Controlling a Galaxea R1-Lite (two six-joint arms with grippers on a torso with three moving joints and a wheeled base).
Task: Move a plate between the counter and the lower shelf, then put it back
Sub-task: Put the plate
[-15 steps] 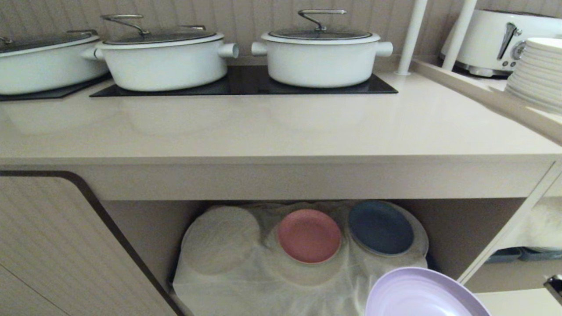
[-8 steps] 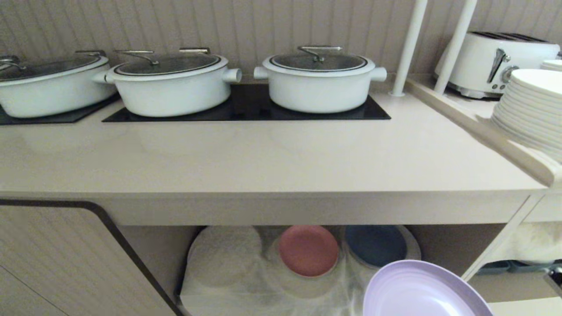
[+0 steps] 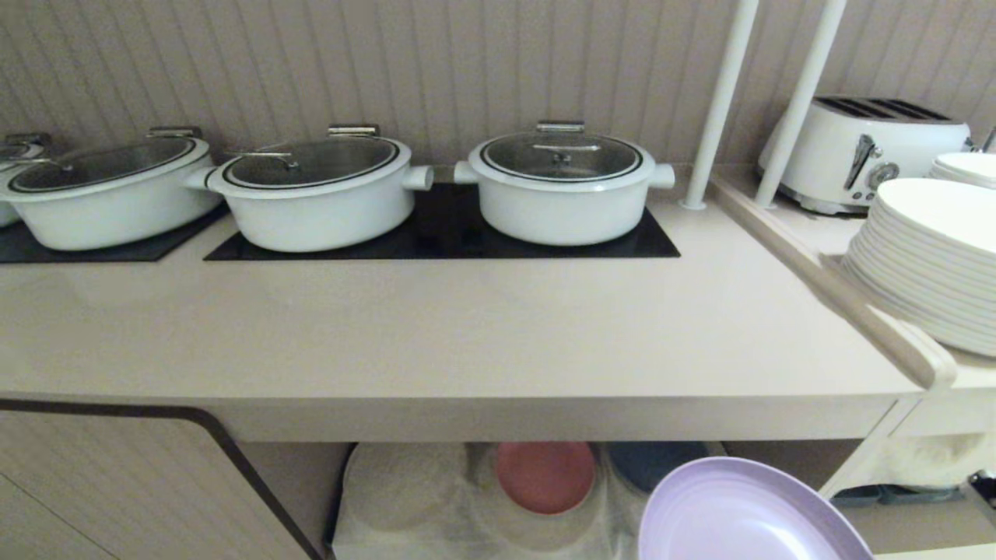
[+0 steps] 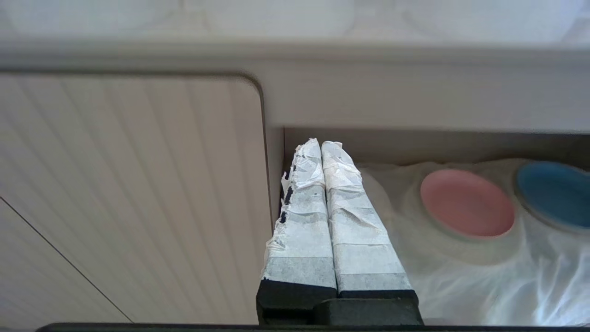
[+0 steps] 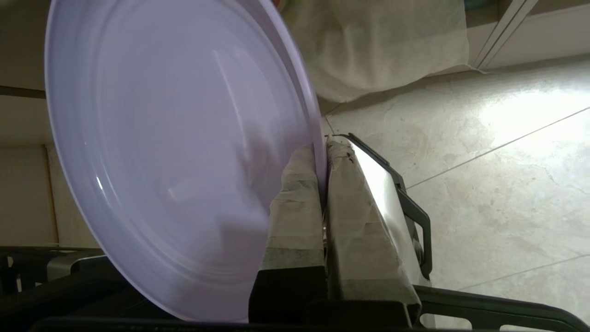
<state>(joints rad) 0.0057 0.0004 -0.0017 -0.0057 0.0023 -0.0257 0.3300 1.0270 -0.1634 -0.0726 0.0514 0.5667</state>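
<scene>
Closest to the robot, the right pincer [image 5: 322, 184] is clamped on the rim of the plate [image 5: 175, 152], a small pale lilac dish with a low raised edge. The grip is thin: only the rim sits between the two taped fingers [image 5: 295, 212], and the plate stands tilted out to one side of them. In the head view the plate [image 3: 747, 517] hangs low at the right, in front of the cupboard opening and below the front edge of the surface [image 3: 498, 334].

The left pincer [image 4: 322, 147] is idle with its fingers pressed together on nothing, pointing toward the lower shelf [image 4: 461, 267].

Just behind the plate, the shelf's white cloth holds a pink plate [image 3: 545, 476] and a dark blue plate [image 3: 657, 465].

Farther back, the surface is bare in front, with four white pots [image 3: 564, 187] on black hob panels behind.

To do this well, the plate likely needs to rise clear of the thick front edge before going forward, level out, and land on the bare front area, well short of the pots. A rim-only hold may slip if jolted.
</scene>
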